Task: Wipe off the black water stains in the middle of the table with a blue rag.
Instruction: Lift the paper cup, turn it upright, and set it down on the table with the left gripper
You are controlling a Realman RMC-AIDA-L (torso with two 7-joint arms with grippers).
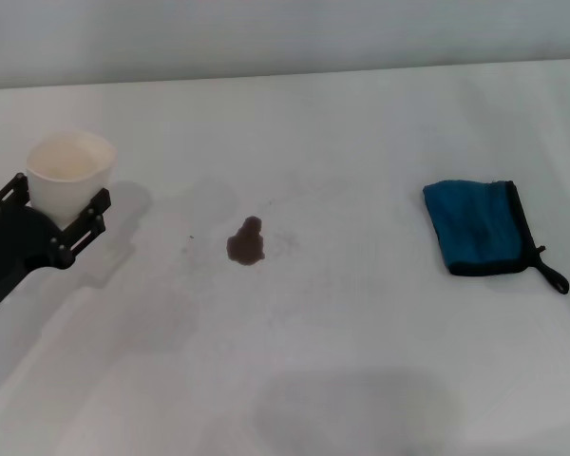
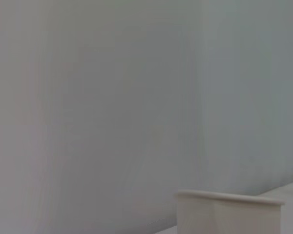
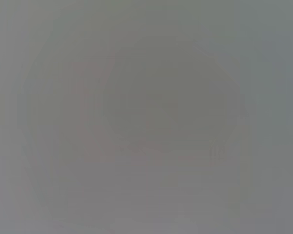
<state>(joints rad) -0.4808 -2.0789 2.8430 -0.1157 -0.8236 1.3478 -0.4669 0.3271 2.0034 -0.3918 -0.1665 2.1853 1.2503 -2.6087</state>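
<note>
The black water stains (image 1: 246, 241) are a small dark blotch with a few tiny specks beside it, in the middle of the white table (image 1: 361, 370). The blue rag (image 1: 477, 228) lies flat to the stains' right, with black edging and its black loop (image 1: 554, 276) pointing toward the front right. My left gripper (image 1: 61, 202) is at the table's left, its black fingers on either side of a white paper cup (image 1: 69, 174), far from the stains. The cup's rim also shows in the left wrist view (image 2: 229, 208). My right gripper is out of view.
The table's far edge meets a plain pale wall (image 1: 285, 38). A soft grey shadow (image 1: 351, 408) lies on the table near the front. The right wrist view shows only a blank grey field.
</note>
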